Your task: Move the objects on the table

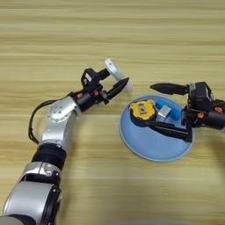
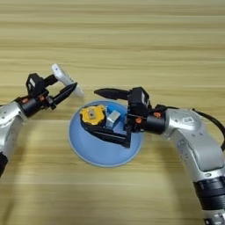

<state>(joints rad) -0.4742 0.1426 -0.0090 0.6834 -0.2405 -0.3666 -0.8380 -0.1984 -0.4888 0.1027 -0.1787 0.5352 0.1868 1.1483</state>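
Spread wide: right gripper [image 2: 102,113] straddling round yellow-and-black tape measure [image 2: 92,115], small blue-and-grey block [image 2: 113,116] on light blue round plate [image 2: 99,151]. Clamped on slim white remote [image 1: 115,73]: left gripper [image 1: 117,84].

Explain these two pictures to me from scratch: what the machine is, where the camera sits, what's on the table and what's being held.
Both pictures come from a two-eyed camera on a humanoid robot's head, looking down at a broad light wooden table; they show one scene from slightly different angles. The silver and black limbs are its arms, each ending in two black jaws. The left gripper holds a slim white remote tilted, just left of a light blue round plate. On the plate lie a round yellow-and-black tape measure and a small blue-and-grey block. The right gripper is wide open, its jaws on either side of those two things.
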